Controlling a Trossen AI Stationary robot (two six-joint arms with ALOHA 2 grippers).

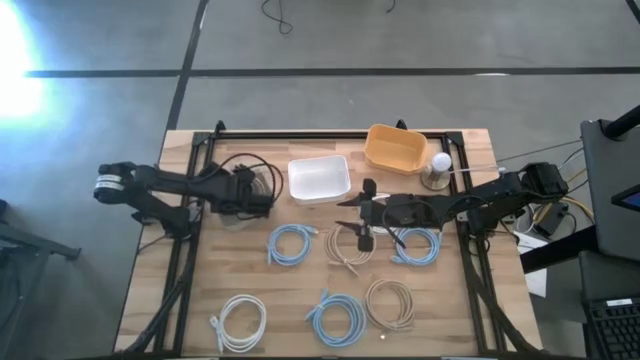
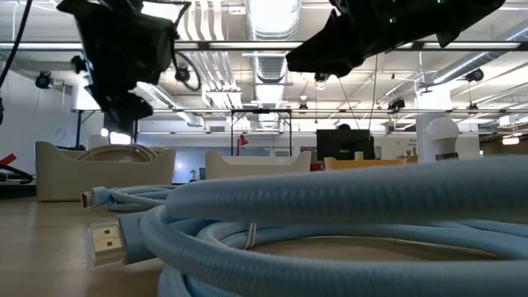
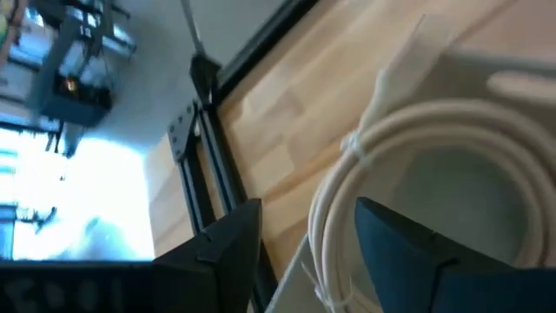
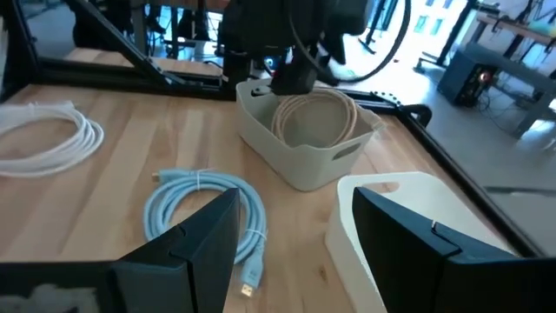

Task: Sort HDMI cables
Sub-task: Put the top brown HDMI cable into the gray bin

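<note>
High view is showing the left gripper (image 1: 268, 192) hovering part open over a beige cable (image 3: 452, 165) at the white bin (image 1: 319, 178), the right gripper (image 1: 352, 213) hanging open over a tan cable (image 1: 350, 243), other coils (image 1: 290, 244) lying around.

A grey concrete floor (image 1: 420, 35) crossed by dark seam lines fills the upper frame, with bright glare at upper left. The light wooden table top (image 1: 300, 290) sits at centre. An open ceiling of silver ducts (image 2: 268, 62) and strip lights spans the hall.
</note>
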